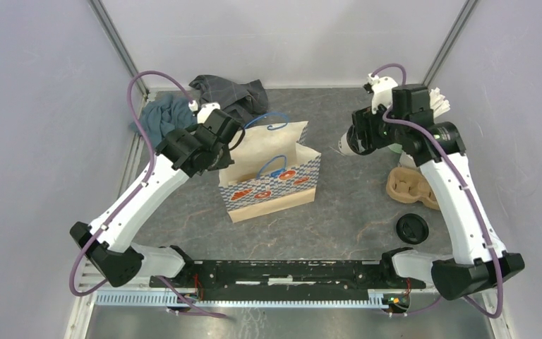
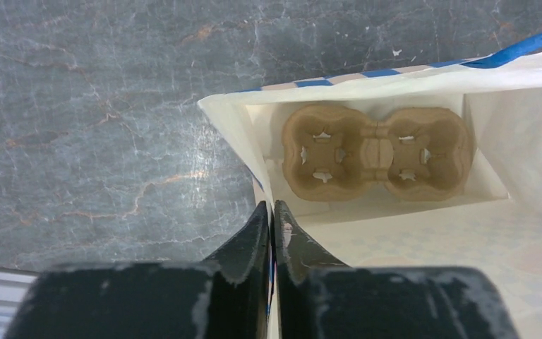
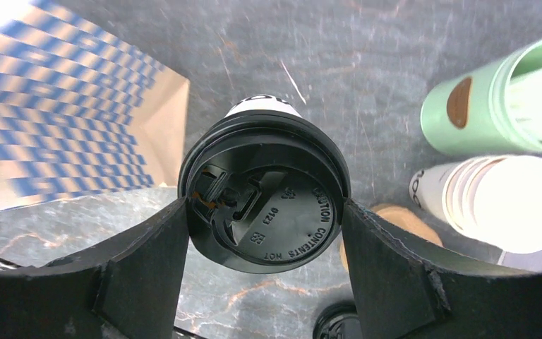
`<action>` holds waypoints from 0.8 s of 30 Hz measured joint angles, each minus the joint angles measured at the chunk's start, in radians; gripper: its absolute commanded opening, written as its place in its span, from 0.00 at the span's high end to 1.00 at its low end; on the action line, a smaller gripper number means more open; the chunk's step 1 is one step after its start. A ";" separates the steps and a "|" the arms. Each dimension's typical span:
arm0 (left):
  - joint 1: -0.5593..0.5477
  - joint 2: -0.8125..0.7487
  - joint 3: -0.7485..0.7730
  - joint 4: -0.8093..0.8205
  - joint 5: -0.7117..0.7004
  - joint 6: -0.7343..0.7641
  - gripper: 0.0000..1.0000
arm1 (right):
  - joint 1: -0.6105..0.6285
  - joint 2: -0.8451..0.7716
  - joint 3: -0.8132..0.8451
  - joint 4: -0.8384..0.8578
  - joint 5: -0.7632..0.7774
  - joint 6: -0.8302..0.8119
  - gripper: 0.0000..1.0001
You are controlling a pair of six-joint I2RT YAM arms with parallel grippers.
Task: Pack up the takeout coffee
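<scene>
Left side first: your left gripper (image 2: 273, 212) has its fingers pressed together on the left rim of the paper bag (image 1: 272, 187), pinching the paper so the mouth stands open. Looking down from the left wrist, a pulp cup carrier (image 2: 377, 152) sits flat on the bag's floor with both wells empty, so I'd call the bag prep done and the cup drop not yet done. Middle: there's bare table between the bag's right wall and the cup, nothing in the path. Right side: your right gripper (image 3: 265, 205) is clamped on the takeout coffee (image 3: 265, 212), one finger on each side of the black lid, and the lid faces the wrist camera. In the top view the cup (image 1: 344, 145) hangs right of the bag and apart from it, off the table as far as I can tell, not yet over the opening. It may be tilted; I can't tell how far. I'd put you roughly past halfway: cup picked and bag open. Left to do: carry it over the mouth, lower it into a carrier well, let go. Behind the cup are the mint-green straw cup (image 3: 480, 113) and the stack of lidless cups (image 3: 501, 201). A spare carrier (image 1: 409, 185) and a loose lid (image 1: 413, 229) lie near the right arm.
</scene>
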 measured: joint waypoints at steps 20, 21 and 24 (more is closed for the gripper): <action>0.000 -0.409 -0.338 0.598 -0.066 0.283 0.98 | 0.004 -0.079 0.309 0.098 -0.487 0.199 0.26; 0.000 -0.430 -0.372 0.627 -0.061 0.290 0.98 | 0.006 -0.086 0.298 0.122 -0.507 0.224 0.27; 0.000 -0.498 -0.499 0.731 -0.048 0.310 0.98 | 0.023 -0.114 0.249 0.220 -0.577 0.314 0.27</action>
